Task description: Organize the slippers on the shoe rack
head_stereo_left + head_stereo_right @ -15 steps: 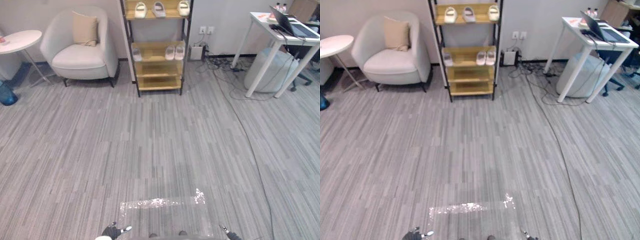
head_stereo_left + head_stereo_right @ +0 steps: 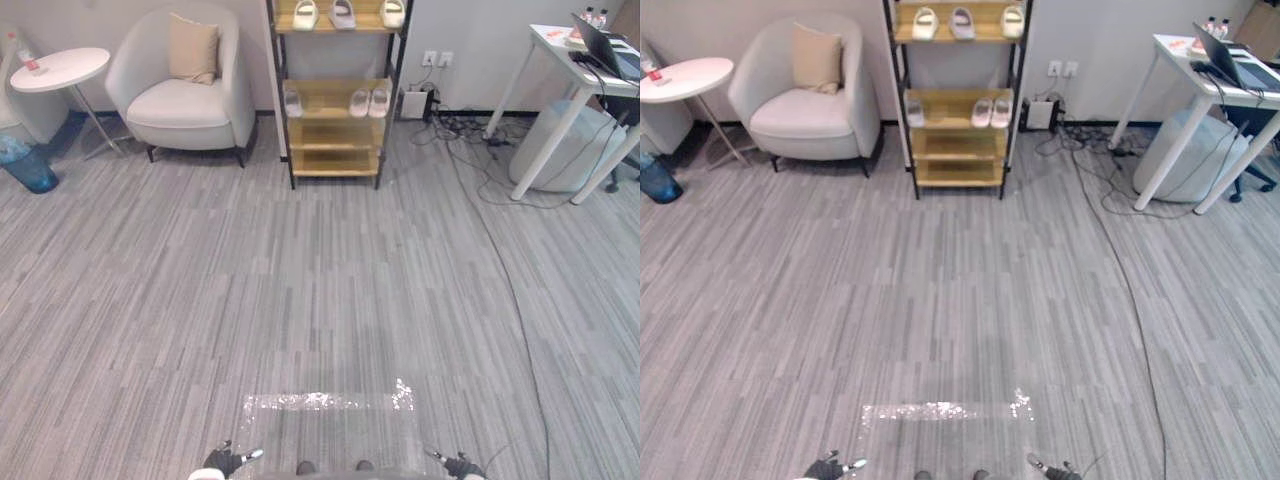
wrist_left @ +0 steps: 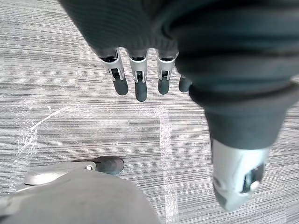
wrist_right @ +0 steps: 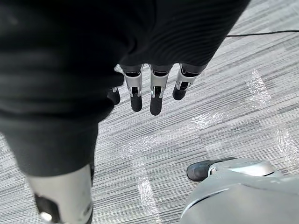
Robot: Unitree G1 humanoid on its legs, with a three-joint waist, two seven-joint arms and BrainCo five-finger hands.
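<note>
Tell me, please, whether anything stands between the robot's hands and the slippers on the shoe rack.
Nothing visible does: open carpet runs from the left hand and right hand to the shoe rack holding the slippers; the armchair stands off left.

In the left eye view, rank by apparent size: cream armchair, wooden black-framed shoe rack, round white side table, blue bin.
Cream armchair and wooden black-framed shoe rack: about alike; rack is cut off at the top edge.
Round white side table.
Blue bin, smallest.

Head stereo faces shoe rack; wrists, carpet.
</note>
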